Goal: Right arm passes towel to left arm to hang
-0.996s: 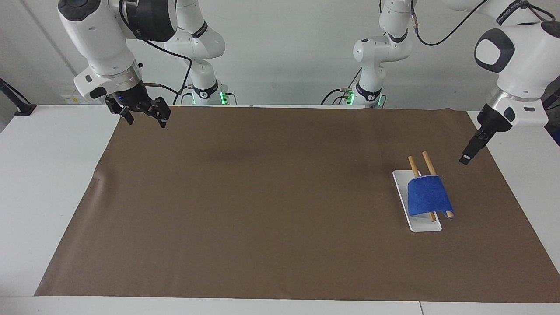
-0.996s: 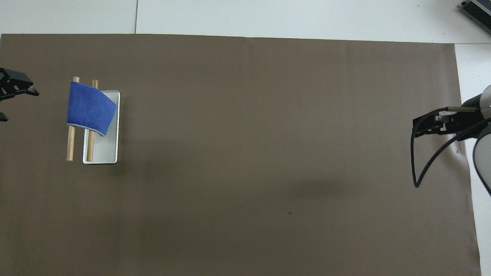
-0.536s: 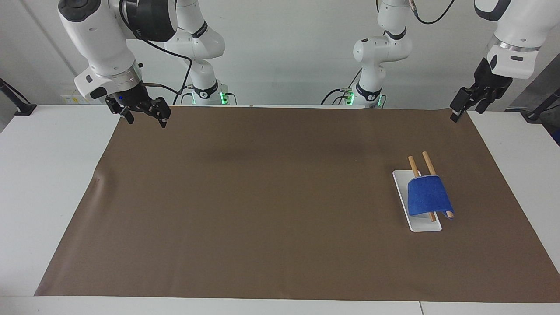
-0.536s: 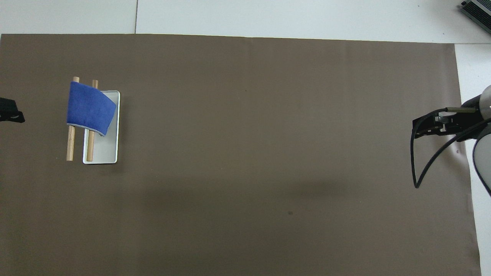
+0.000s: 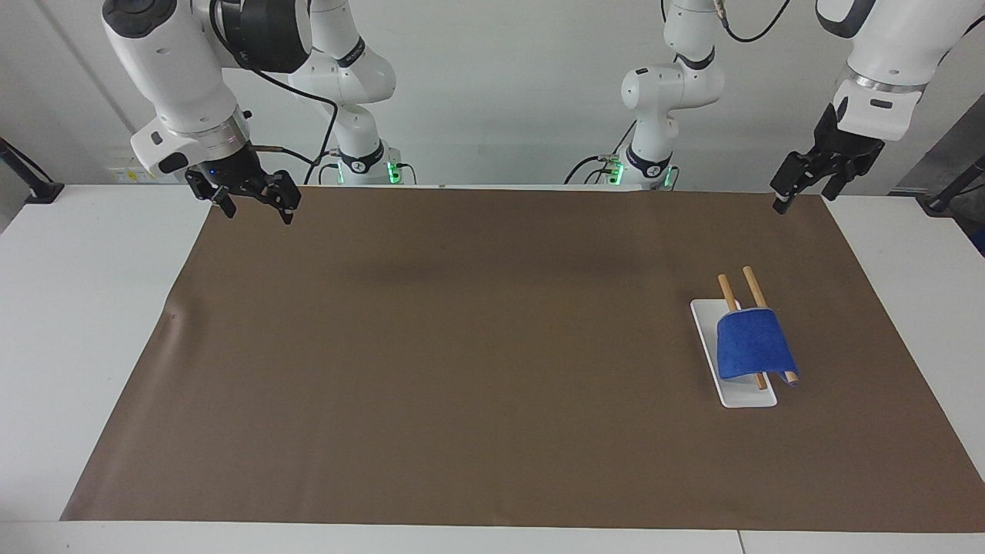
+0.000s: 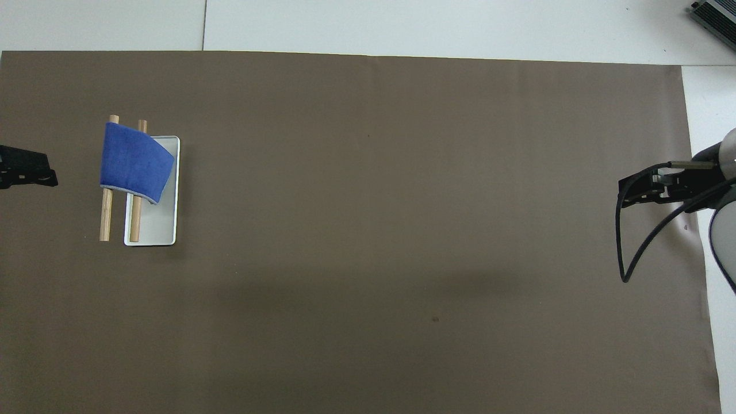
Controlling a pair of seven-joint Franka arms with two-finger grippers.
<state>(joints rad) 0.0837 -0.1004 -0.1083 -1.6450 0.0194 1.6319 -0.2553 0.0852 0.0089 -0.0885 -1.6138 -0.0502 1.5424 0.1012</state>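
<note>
The royal-blue towel (image 5: 752, 354) hangs draped over the two wooden rods (image 5: 750, 286) of a small rack with a white base (image 5: 704, 323), toward the left arm's end of the mat. It also shows in the overhead view (image 6: 135, 163), covering the rods' (image 6: 105, 215) ends farther from the robots. My left gripper (image 5: 804, 198) is open and empty, raised over the left arm's end of the mat, well clear of the rack; it shows at the overhead view's edge (image 6: 34, 173). My right gripper (image 5: 256, 209) is open and empty, waiting over the mat's other end (image 6: 624, 192).
A brown mat (image 5: 462, 346) covers most of the white table (image 5: 85, 308). A black cable (image 6: 621, 247) loops from the right gripper's wrist. A grey device sits at the table's corner farthest from the robots (image 6: 716, 17).
My left gripper has risen and drawn back from beside the rack toward the robots' edge of the mat. The towel stays on the rods. The right arm has not moved.
</note>
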